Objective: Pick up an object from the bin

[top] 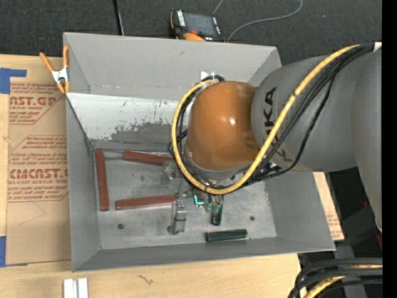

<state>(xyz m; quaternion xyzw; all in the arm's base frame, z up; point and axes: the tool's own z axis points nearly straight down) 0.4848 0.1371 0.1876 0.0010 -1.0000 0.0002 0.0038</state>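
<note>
The tool [214, 212] hangs at the bin's [124, 61] 6 o'clock, a dark green bar [226, 234] just beside; open or closed, I cannot tell.

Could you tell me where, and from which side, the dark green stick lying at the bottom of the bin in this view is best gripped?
Probably at its middle, from straight above, closing across its narrow width: the dark green stick lies flat and alone, its length running along the bin's near wall.
</note>
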